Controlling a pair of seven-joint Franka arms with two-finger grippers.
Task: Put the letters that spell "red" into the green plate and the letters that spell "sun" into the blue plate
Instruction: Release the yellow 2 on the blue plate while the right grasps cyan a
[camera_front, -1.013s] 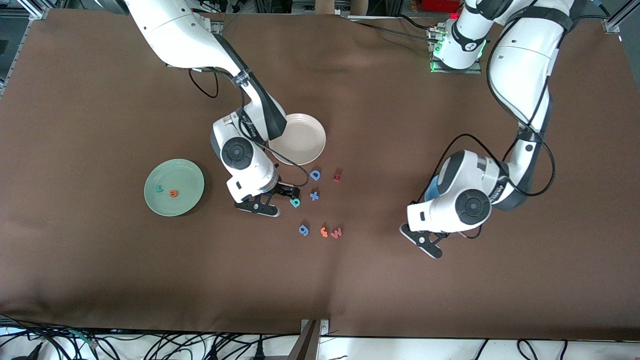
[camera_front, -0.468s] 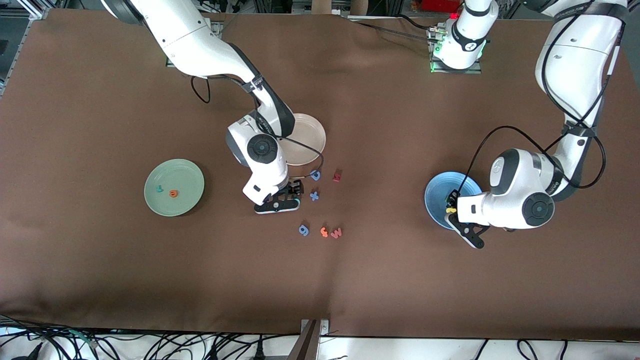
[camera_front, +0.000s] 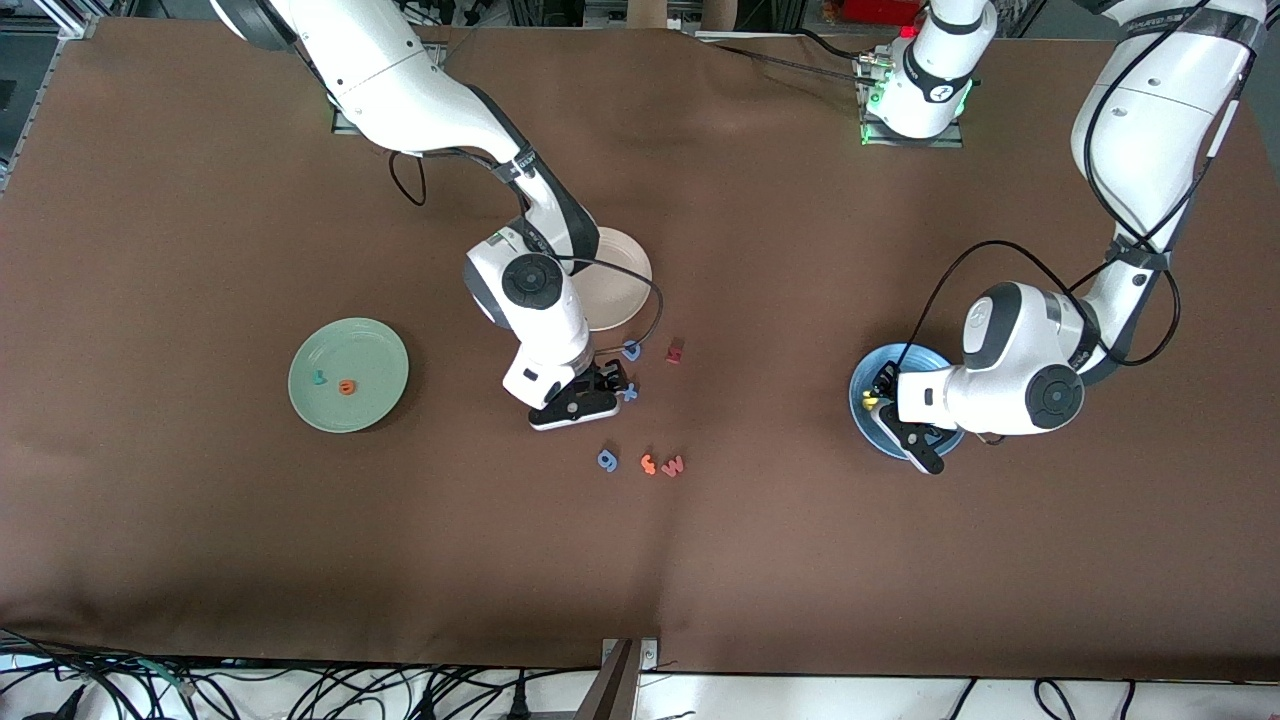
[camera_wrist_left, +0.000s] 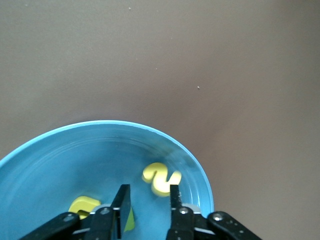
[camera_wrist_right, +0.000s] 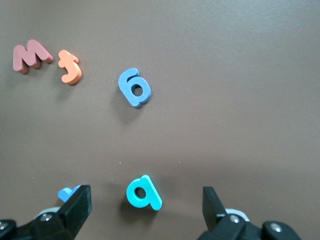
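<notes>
Teal "d" (camera_wrist_right: 143, 194), a tiny foam letter, lies flat on the brown table between the spread fingers of the right gripper (camera_wrist_right: 145, 205). Left gripper (camera_wrist_left: 147, 200), fingers parted and empty, hangs over the blue plate (camera_wrist_left: 50, 150) beside the yellow "s" (camera_wrist_left: 161, 179).

Sky-blue plate (camera_wrist_left: 60, 150), yellow "s" (camera_wrist_left: 161, 179), teal "d" (camera_wrist_right: 143, 193), mint-green plate (camera_front: 330, 410).

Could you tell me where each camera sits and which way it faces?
Front view: high across the table, facing both arms; green plate, blue plate.
Left wrist view: on the left arm, looking down past its tool into the blue plate at the yellow "s".
Right wrist view: above the teal "d", open right tool.
Front and left wrist views share the blue plate.
</notes>
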